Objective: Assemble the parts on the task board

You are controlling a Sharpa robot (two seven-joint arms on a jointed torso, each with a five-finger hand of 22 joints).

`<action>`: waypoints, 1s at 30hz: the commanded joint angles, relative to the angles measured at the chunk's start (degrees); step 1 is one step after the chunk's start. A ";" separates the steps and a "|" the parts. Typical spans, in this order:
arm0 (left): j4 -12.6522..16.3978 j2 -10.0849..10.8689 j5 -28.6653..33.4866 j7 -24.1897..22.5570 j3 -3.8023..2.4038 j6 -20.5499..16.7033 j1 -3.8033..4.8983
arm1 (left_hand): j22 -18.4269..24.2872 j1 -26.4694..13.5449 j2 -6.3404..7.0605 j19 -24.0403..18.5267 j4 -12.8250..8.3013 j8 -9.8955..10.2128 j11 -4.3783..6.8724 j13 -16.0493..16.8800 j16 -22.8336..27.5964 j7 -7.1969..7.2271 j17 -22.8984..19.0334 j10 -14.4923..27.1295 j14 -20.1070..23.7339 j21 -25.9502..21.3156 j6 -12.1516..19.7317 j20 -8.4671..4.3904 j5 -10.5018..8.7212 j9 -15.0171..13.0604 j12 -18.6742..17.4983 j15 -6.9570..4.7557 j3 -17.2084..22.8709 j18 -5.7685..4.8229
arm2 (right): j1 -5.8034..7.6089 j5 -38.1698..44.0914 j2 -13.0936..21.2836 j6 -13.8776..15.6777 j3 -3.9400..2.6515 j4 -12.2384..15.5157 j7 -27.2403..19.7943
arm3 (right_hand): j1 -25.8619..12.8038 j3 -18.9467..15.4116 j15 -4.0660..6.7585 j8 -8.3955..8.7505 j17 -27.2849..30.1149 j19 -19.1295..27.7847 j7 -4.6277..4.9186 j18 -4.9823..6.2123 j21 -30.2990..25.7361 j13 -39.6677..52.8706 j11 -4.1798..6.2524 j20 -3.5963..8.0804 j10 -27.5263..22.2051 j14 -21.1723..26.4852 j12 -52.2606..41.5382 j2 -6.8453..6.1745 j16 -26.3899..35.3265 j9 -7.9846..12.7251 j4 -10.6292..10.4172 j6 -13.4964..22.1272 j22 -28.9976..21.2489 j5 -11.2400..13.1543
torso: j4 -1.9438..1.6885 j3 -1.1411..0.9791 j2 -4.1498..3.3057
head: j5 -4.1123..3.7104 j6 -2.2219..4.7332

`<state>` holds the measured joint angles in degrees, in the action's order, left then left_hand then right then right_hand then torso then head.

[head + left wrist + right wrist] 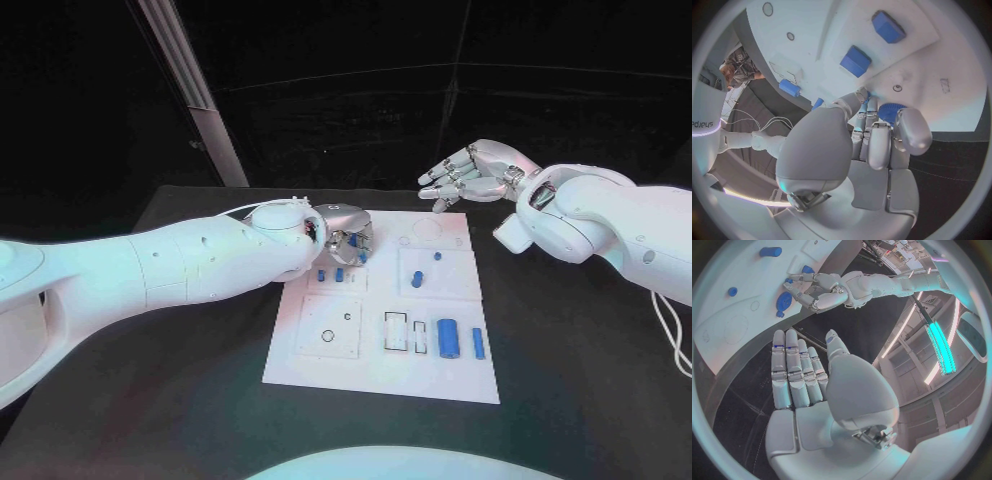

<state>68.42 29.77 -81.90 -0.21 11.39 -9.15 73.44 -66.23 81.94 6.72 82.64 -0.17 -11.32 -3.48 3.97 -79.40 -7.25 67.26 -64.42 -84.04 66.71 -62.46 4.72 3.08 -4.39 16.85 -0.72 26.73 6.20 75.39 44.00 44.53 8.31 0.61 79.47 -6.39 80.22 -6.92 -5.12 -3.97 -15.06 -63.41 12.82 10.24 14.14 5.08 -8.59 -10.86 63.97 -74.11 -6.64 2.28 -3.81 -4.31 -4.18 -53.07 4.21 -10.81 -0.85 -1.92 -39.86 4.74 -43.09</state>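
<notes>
The left hand [335, 232] hovers over the task board's [378, 370] 10 o'clock corner, its fingers [912, 131] pinching a round blue part [891, 111]. Two blue blocks [856, 61] lie just beyond the fingertips. The right hand [473, 172] hangs at the board's 1 o'clock edge, fingers close together and holding nothing, so the left seems nearer.

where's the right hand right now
In the head view the right hand hovers above the far right corner of the task board, fingers close together and holding nothing, across the board from the left hand.
</notes>
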 commanded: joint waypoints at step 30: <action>7.48 9.46 3.49 1.98 -2.98 1.11 0.48 | -0.96 -1.49 0.45 0.52 -0.11 0.57 0.03 0.05 -0.18 0.18 -0.40 -1.43 -1.29 0.97 -1.13 -0.23 -0.10 -0.14 -1.38 -0.52 0.54 -0.92 | 0.09 0.02 0.24 -0.18 -0.04 -0.08 -0.80 | -0.27 -0.27 0.01 0.14 0.17 -0.14 -0.04 0.28 -0.56 -0.18 -0.13 -0.33 -0.51 0.60 -0.36 0.30 0.20 0.01 0.14 0.33 -0.12 -0.40 | -0.03 0.02 -0.02 | 0.50 0.45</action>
<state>75.75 39.17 -79.54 0.81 8.42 -10.23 73.82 -67.12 80.92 7.25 82.84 -0.32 -10.96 -3.27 4.00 -79.39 -7.06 66.91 -65.43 -84.04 67.33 -63.07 4.52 3.06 -4.48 15.68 -0.72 26.90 6.20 75.39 44.01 44.76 8.31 0.61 79.36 -6.58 80.22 -6.92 -4.91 -3.97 -14.95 -63.41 12.82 10.24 13.75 4.97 -8.80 -10.86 63.76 -73.90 -6.64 2.28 -3.81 -4.31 -4.18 -53.07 4.15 -11.01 -0.92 -1.94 -39.83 5.20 -42.60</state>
